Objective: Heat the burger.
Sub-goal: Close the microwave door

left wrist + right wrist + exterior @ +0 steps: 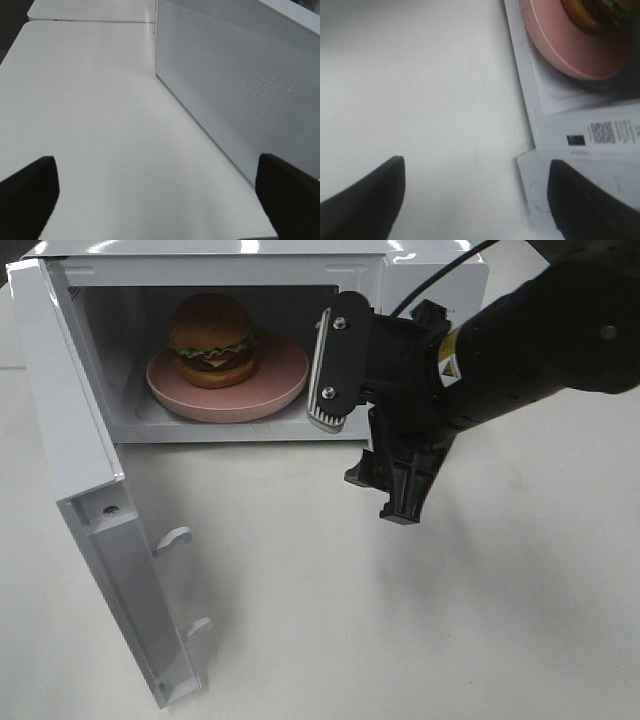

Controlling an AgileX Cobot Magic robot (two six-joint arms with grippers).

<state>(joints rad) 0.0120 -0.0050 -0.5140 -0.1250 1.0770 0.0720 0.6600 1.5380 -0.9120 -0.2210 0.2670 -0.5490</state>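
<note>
Exterior high: burger (212, 338) on plate (282, 370) inside microwave (430, 280), door (60, 410) open (so no heat yet); right claw (477, 197) & left claw (157, 195) wide, empty.

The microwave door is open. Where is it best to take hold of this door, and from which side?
Grip the microwave door at its free edge, far from the hinge, beside the latch hooks. Come from its outer face, where the open left tool faces it. The door is a thin upright panel swung wide, so that edge probably fits between jaws.

White microwave (250, 270) on white table (400, 620), door (130, 570) standing open; pink plate (280, 375) inside.
</note>
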